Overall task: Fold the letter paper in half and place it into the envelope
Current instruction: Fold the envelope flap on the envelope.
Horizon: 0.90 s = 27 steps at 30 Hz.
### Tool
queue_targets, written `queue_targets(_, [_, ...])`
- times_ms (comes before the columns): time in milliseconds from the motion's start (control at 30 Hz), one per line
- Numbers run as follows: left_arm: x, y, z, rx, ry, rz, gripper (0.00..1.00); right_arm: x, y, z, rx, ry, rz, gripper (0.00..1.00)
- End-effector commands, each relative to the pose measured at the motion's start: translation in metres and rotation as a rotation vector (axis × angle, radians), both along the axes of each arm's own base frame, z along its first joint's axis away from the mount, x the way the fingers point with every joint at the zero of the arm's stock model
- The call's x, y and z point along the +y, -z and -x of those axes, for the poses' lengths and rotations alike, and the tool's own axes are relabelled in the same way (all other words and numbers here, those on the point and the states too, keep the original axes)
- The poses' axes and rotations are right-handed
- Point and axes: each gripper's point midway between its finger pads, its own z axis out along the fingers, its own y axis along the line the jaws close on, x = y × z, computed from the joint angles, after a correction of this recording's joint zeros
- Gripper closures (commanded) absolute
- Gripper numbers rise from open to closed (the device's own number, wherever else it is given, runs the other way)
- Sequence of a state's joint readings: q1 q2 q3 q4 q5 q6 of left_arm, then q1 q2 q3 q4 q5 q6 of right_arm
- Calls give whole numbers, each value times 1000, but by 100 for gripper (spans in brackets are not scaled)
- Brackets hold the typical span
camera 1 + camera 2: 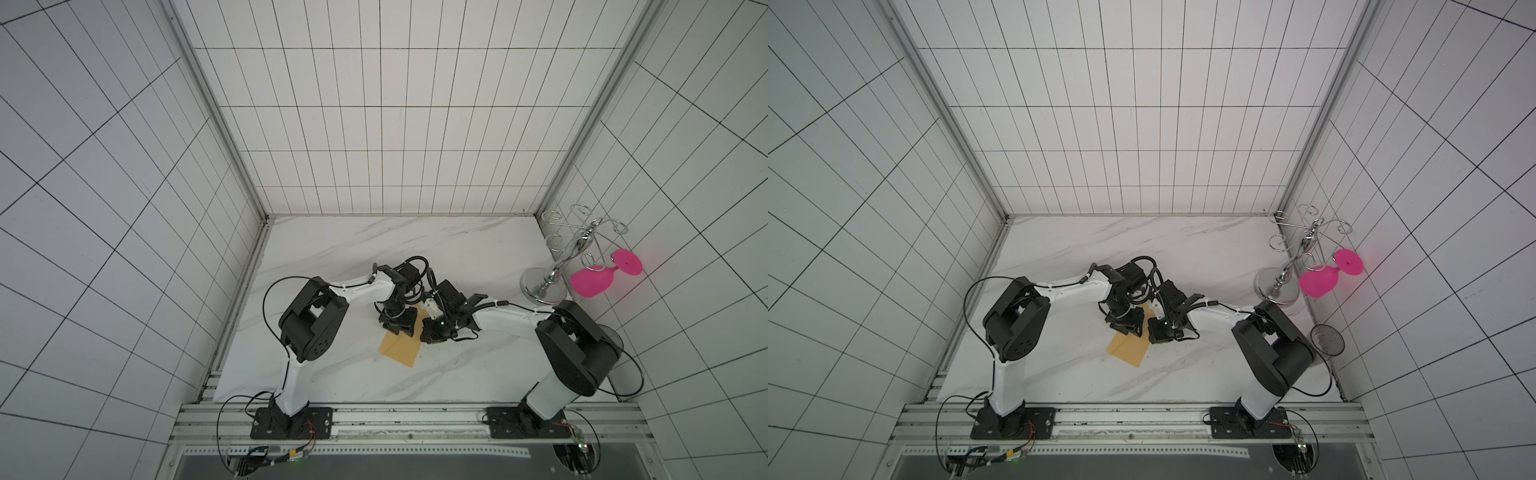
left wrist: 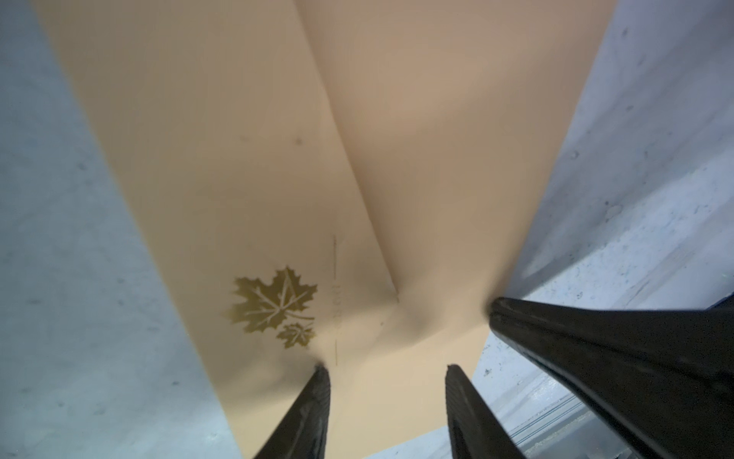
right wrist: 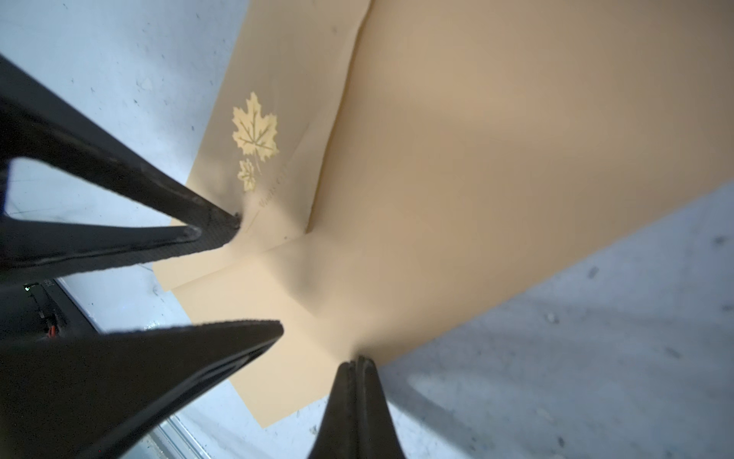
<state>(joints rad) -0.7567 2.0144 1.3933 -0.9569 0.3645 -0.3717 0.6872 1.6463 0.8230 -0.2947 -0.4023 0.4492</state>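
Note:
The tan-brown envelope [image 1: 399, 351] [image 1: 1127, 349] lies mid-table in both top views, its far end hidden under both grippers. In the wrist views the paler letter paper [image 2: 238, 198] [image 3: 278, 79], printed with a gold maple leaf, lies partly under the darker envelope layer [image 2: 456, 119] [image 3: 516, 159]. My left gripper [image 2: 387, 369] [image 1: 397, 328] stands open, its tips resting on the paper beside the leaf with nothing pinched. My right gripper [image 3: 357, 359] [image 1: 424, 336] is shut at the envelope's edge, which looks raised and casts a shadow on the table.
A chrome glass rack [image 1: 548, 282] stands at the right rear with a pink glass [image 1: 590, 280] hanging from it. A dark clear glass [image 1: 1327, 338] sits by the right arm. Tiled walls close in the marble table [image 1: 374, 249] on three sides.

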Motion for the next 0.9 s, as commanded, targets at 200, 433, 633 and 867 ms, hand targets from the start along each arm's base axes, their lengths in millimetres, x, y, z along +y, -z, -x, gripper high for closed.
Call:
queue_targets(200, [22, 43, 10, 77, -30, -48, 51, -33, 31, 10, 80, 83, 163, 100])
queue_targets(433, [24, 43, 13, 89, -35, -40, 51, -37, 34, -20, 69, 125, 168, 100])
queue_targets(633, [28, 41, 10, 71, -43, -44, 51, -36, 30, -42, 54, 127, 176, 100])
queue_targets(867, [44, 45, -6, 58, -92, -64, 51, -35, 35, -33, 93, 139, 154, 100])
